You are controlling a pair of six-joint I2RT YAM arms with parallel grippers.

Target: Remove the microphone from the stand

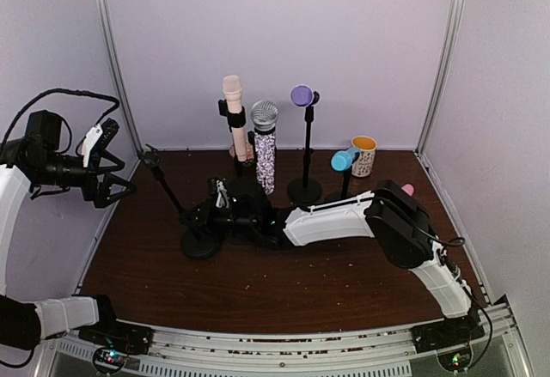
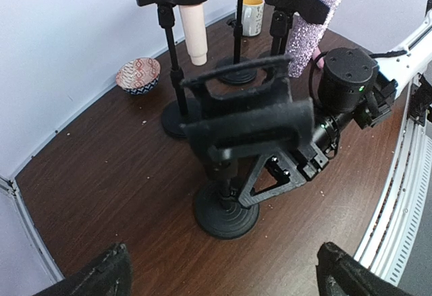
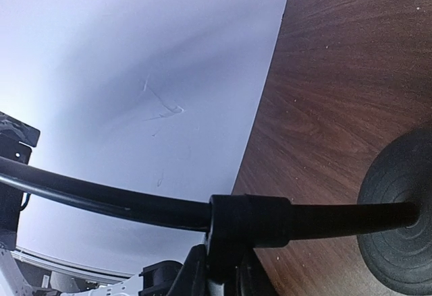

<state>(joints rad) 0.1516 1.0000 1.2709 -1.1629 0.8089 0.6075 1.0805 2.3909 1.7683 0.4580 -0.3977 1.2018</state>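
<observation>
My right tool [image 1: 196, 216] is pressed together on the pole of the nearest stand [image 1: 199, 244], about midway up, well above its round base. The wrist view shows the fingers pinching the black collar on that pole. In the overhead view the pole slants toward the left wall, and its clip is empty. My left tool [image 1: 116, 186] hangs high over the table's left edge, fingers spread wide with nothing between them, well apart from everything.

The table [image 1: 284, 295] is boxed in by pale walls [image 1: 284, 42] at the back, left and right. A metal rail [image 1: 284, 343] carrying both arm bases closes the near edge. The widest open wood lies between the gripped stand's base and that rail, and the left front corner is open too. The back half is crowded, with the stands close together.

I count five stands and four microphones. All four sit in clips toward the back:
- a cream microphone [image 1: 233, 111], upright
- a glitter microphone [image 1: 265, 149], just beside the cream one and right behind my right wrist
- a purple-headed microphone [image 1: 301, 95] on a slim pole
- a blue microphone [image 1: 345, 160], tilted on a short pole

I cannot tell which one is to come off. One mug [image 1: 364, 155] stands just beside the blue one. One patterned bowl [image 2: 138, 75] sits by the back wall, and one small pink thing [image 1: 407, 190] lies near the right wall.
</observation>
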